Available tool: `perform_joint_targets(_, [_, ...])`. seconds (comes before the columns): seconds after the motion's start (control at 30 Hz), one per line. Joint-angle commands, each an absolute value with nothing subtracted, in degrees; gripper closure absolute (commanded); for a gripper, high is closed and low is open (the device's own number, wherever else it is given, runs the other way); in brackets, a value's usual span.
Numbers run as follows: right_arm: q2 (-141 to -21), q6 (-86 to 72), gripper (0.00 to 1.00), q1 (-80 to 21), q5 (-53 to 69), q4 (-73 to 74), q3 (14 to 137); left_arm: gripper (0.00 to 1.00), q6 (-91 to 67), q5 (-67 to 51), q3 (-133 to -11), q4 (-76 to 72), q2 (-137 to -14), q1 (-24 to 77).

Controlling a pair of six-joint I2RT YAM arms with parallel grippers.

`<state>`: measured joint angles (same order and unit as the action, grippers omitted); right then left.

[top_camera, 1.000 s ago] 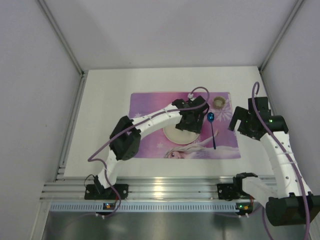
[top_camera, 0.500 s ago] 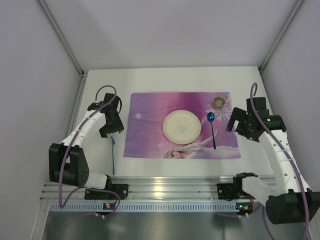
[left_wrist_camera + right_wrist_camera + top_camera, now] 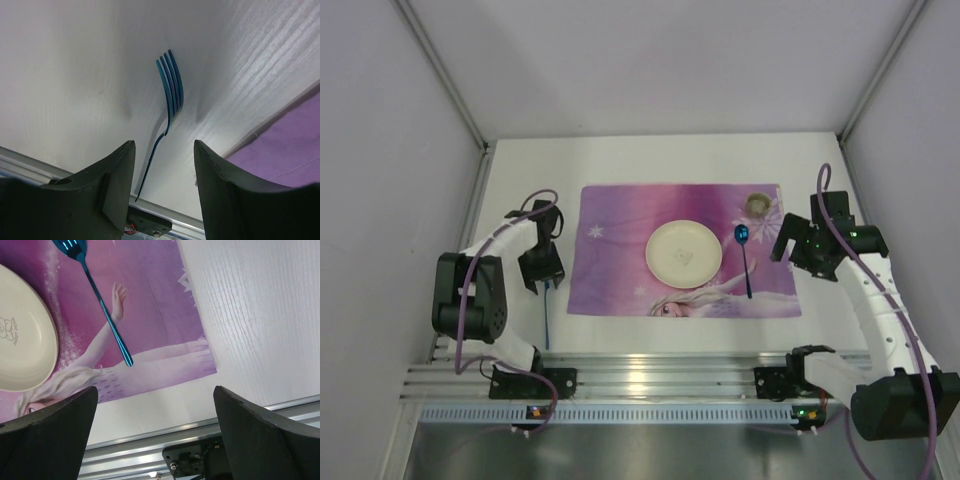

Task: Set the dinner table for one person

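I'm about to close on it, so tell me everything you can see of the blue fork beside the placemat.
The fork is shiny metallic blue, with four tines and a slim handle. It lies flat on the white table, left of the purple placemat and apart from it, tines pointing away from the robot. The left gripper straddles its handle, jaws open, apparently without touching.

White arm links [image 3: 492, 246], black joints [image 3: 465, 300], purple cables [image 3: 823, 180] (looped); black tool fingers [image 3: 117, 172].
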<state>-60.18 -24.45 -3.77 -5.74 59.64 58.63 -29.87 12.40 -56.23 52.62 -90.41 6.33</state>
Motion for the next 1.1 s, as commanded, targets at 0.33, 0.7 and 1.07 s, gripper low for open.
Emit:
perform_joint_targets(0.33, [-62.23, -23.47, 0.00, -4.57, -6.77, 57.83, 61.70, 0.63, -25.32, 17.58, -60.46, 47.20, -101.32, 4.57])
perform_joint_targets(0.7, [-63.54, -23.73, 0.00, -4.48, -7.38, 57.48, 62.14, 1.00, -23.82, 18.11, -67.84, 49.82, -105.30, 4.30])
perform_joint_targets(1.07, [-66.44, -23.82, 0.00, -4.48, -6.68, 56.07, 63.19, 1.00, -28.72, 30.58, -95.08, 68.80, -110.72, 20.90])
